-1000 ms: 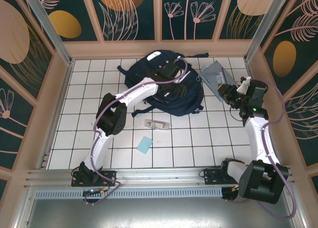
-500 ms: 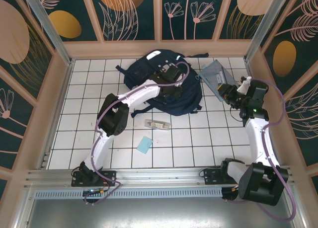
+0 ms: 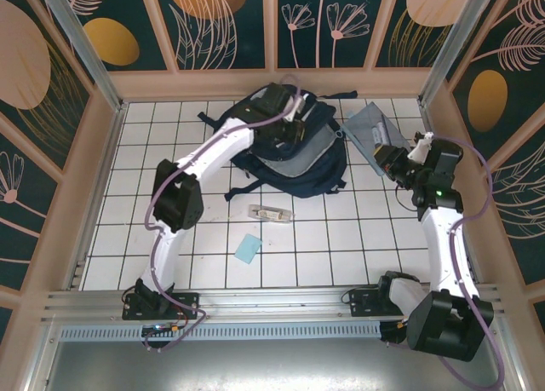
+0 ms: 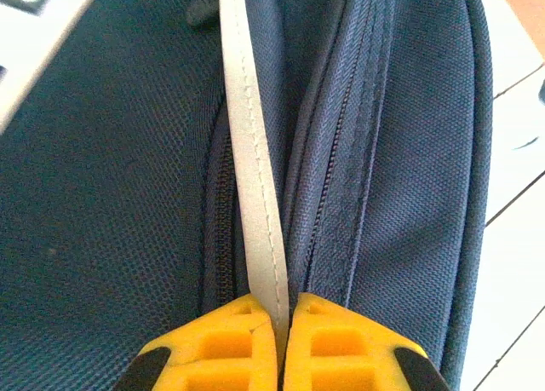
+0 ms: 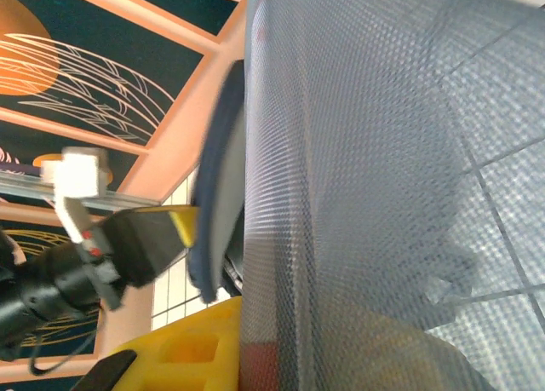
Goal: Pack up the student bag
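Upper centre of frame: large navy-blue fabric student bag (image 3: 324,174) on the white tiled bench (image 3: 145,144).
Left end effector (image 4: 281,323) pinches its pale grey strip (image 4: 251,169) (beside a zipper (image 4: 345,169)); right end effector (image 3: 387,158) clamps a flat grey mesh pencil case (image 3: 368,131).

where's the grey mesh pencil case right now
In the top view the pencil case is at the far right of the table, just right of the student bag, pinched at its near edge by the right gripper.
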Motion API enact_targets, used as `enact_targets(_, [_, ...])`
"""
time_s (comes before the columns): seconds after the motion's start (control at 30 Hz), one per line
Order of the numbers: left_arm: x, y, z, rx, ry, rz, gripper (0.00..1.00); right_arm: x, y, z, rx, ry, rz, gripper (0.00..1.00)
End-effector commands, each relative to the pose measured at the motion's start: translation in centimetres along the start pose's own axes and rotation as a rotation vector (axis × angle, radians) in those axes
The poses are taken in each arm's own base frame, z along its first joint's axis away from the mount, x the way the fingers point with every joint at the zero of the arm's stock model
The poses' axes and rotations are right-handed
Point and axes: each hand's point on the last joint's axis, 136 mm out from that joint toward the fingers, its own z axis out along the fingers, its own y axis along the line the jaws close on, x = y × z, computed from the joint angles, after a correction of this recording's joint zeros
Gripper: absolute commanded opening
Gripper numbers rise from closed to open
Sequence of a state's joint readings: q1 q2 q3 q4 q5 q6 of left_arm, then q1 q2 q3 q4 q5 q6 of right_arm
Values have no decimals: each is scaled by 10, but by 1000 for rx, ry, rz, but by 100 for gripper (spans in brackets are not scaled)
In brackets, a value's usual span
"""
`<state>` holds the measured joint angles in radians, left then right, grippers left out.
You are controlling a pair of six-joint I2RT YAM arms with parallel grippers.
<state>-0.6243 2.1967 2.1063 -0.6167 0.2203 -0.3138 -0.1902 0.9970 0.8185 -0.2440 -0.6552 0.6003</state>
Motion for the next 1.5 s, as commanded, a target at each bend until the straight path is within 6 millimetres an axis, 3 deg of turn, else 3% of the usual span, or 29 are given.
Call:
enact_targets(0.0, [-57, -26, -57, 119, -177, -21, 0, -5, 12, -6, -42, -25, -25, 0])
enact_targets(0.17, [-63, -47, -71, 274, -201, -69, 0, 21, 11, 15, -123, 53, 49, 0])
enact_targets(0.33, [-64, -63, -79, 372, -208, -97, 0, 59, 23, 58, -199, 158, 78, 0])
enact_targets(0.43, [-60, -67, -79, 407, -198, -120, 0, 74, 42, 90, -277, 216, 78, 0])
enact_targets(0.63, [-58, -78, -93, 481, -208, -151, 0, 82, 64, 160, -336, 285, 60, 0])
enact_targets(0.77, [-57, -78, -95, 471, -217, -151, 0, 96, 77, 218, -382, 372, 61, 1])
enact_targets(0.87, [-57, -73, -93, 456, -225, -169, 0, 96, 74, 249, -382, 354, 71, 2])
enact_targets(1.0, [-59, -72, -93, 458, -239, -195, 0, 95, 56, 280, -330, 336, 115, 6])
enact_targets(1.13, [-60, -70, -94, 458, -259, -209, 0, 108, 51, 296, -310, 406, 130, 9])
enact_targets(1.2, [-61, -68, -93, 451, -272, -221, 0, 110, 50, 299, -271, 436, 104, 16])
enact_targets(1.37, [-69, -44, -72, 354, -325, -253, 0, 90, 46, 272, -145, 395, 10, 42])
enact_targets(1.47, [-75, -44, -57, 385, -321, -276, 0, 77, 45, 251, -47, 386, -75, 57])
